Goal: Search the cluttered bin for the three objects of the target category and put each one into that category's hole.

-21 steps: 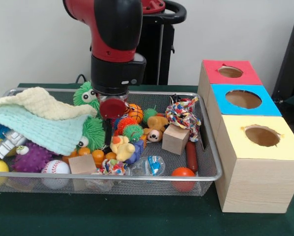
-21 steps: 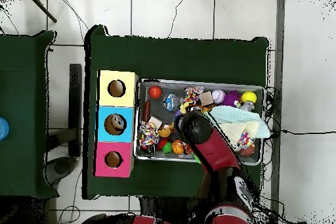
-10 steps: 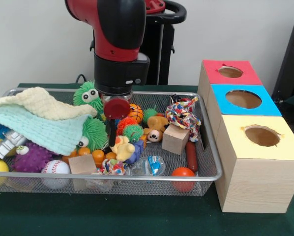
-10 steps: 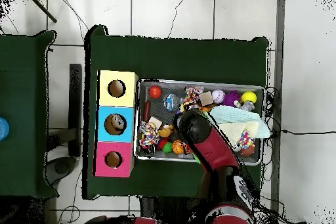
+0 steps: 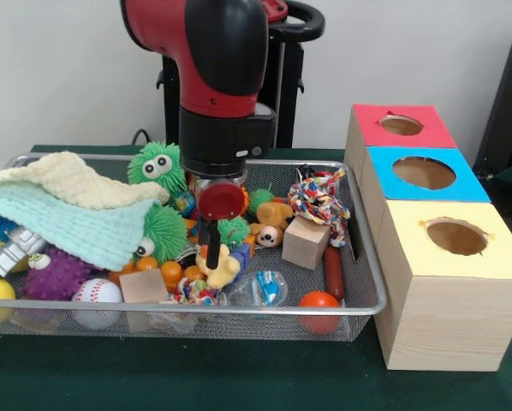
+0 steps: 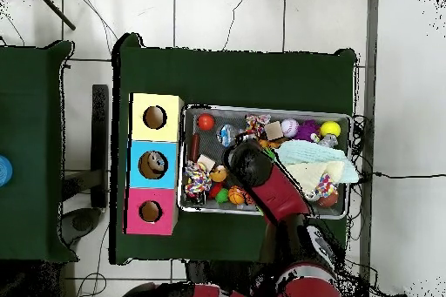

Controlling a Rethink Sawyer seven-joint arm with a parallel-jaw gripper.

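Observation:
A wire mesh bin (image 5: pixel 239 307) holds a jumble of toys. My gripper (image 5: pixel 209 249) hangs from the red and black arm (image 5: pixel 213 77) in the middle of the bin. It sits right over a yellow plush duck (image 5: pixel 224 266) and seems to touch it. A brown plush dog (image 5: pixel 270 234), a green spiky ball (image 5: pixel 235 228) and two green fuzzy creatures (image 5: pixel 156 166) lie around it. Right of the bin stand three boxes with round holes: red (image 5: pixel 401 127), blue (image 5: pixel 423 174) and yellow (image 5: pixel 455 237). In the overhead view the arm (image 6: pixel 261 176) covers the gripper.
A green and a cream cloth (image 5: pixel 68 214) cover the bin's left half. A rope toy (image 5: pixel 318 199), a wood block (image 5: pixel 306 242), a red sausage (image 5: pixel 334 272) and a red ball (image 5: pixel 318 302) lie near the right wall. A baseball (image 5: pixel 97 294) and a purple spiky ball (image 5: pixel 57 274) sit front left.
The arm has shifted to the right in the front view and come down a little, so the gripper now sits over the yellow plush duck instead of beside the green fuzzy creature.

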